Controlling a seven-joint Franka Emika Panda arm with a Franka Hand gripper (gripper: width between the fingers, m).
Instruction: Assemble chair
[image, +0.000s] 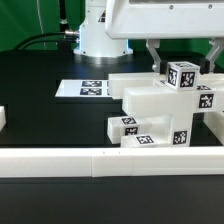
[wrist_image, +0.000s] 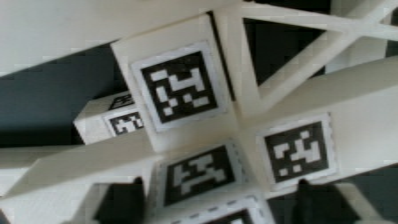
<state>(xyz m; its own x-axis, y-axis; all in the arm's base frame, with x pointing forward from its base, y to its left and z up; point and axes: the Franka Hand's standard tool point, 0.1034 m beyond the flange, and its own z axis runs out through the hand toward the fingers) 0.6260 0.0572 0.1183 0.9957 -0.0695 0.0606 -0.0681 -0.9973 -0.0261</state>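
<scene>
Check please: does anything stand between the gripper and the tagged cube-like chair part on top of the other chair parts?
Nothing visible does. The gripper straddles the cube-like chair part, one finger on each side. Whether it touches the part cannot be told.

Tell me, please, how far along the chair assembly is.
Done: several white pieces stand stacked together behind the rail. In hand: the gripper straddles the top tagged block; whether it grips is unclear. Left: the stack does not yet look like a finished chair, so more joining likely remains.
</scene>
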